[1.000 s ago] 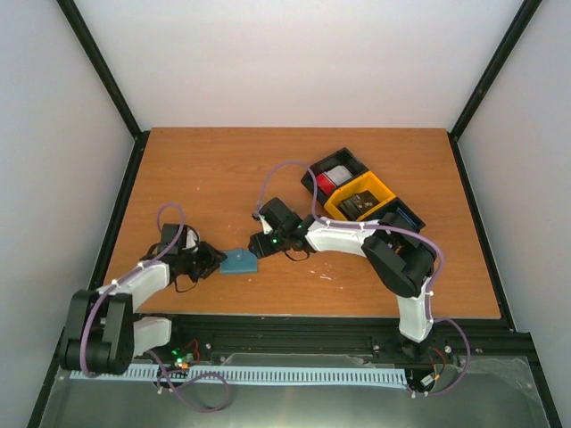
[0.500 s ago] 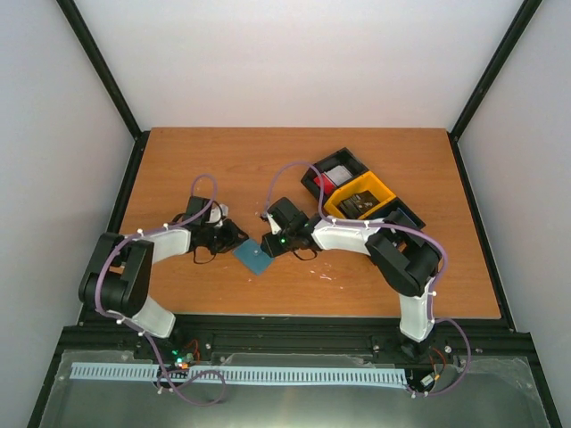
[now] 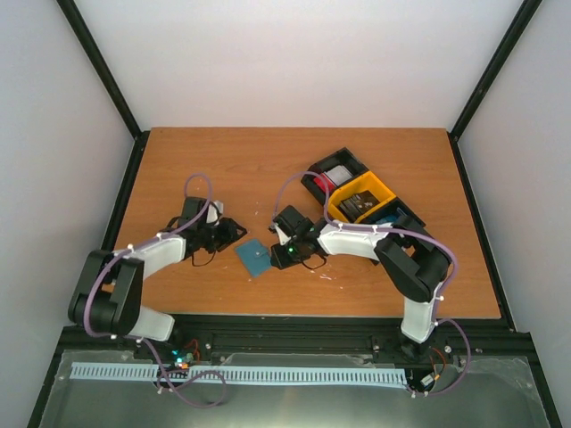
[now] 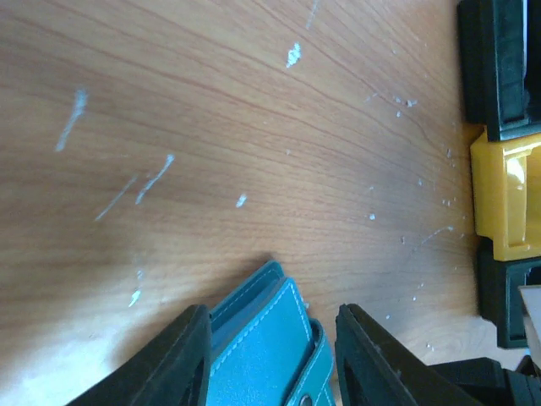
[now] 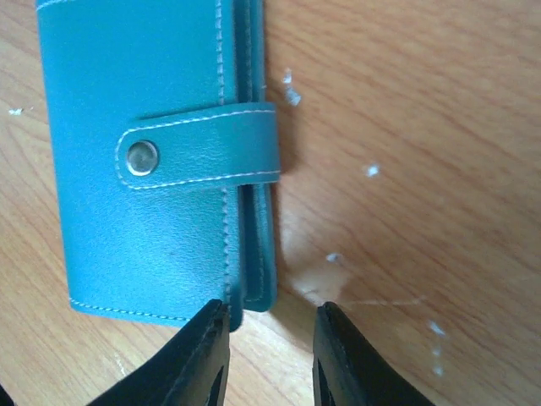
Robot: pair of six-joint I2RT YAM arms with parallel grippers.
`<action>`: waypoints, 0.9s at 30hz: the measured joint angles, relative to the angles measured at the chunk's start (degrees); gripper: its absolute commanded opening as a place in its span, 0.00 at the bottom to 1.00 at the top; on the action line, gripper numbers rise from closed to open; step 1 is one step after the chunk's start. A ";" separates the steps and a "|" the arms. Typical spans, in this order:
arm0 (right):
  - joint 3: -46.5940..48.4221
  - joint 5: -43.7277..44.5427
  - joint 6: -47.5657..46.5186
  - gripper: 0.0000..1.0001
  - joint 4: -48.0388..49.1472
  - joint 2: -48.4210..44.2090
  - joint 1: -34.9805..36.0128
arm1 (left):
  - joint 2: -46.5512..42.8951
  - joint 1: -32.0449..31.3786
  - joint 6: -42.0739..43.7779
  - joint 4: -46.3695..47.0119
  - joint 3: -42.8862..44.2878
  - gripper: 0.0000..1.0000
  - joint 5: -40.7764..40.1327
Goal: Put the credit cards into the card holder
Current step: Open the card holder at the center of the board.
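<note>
The card holder (image 3: 253, 258) is a blue-grey wallet lying shut on the table, its snap tab (image 5: 199, 148) fastened. My left gripper (image 3: 234, 230) is open, and a corner of the holder (image 4: 270, 347) lies between its fingers (image 4: 182, 355). My right gripper (image 3: 275, 253) is open at the holder's opposite side, and the holder's folded edge (image 5: 254, 254) reaches just between its fingertips (image 5: 211, 347). A red credit card (image 3: 325, 185) lies in the black end compartment of the tray. No card is in either gripper.
The black-and-yellow three-compartment tray (image 3: 393, 192) stands at the right rear, with a dark object in its yellow middle part. Its edge also shows in the left wrist view (image 4: 503, 199). Black frame rails edge the table.
The left arm swung from the near left towards the middle, then drew back slightly. The card holder shifted right and turned. The right gripper moved a little right and nearer.
</note>
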 measured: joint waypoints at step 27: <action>23.08 18.73 -5.03 0.37 -13.64 12.92 8.52 | -8.59 -0.20 -13.38 8.24 -14.91 0.49 2.34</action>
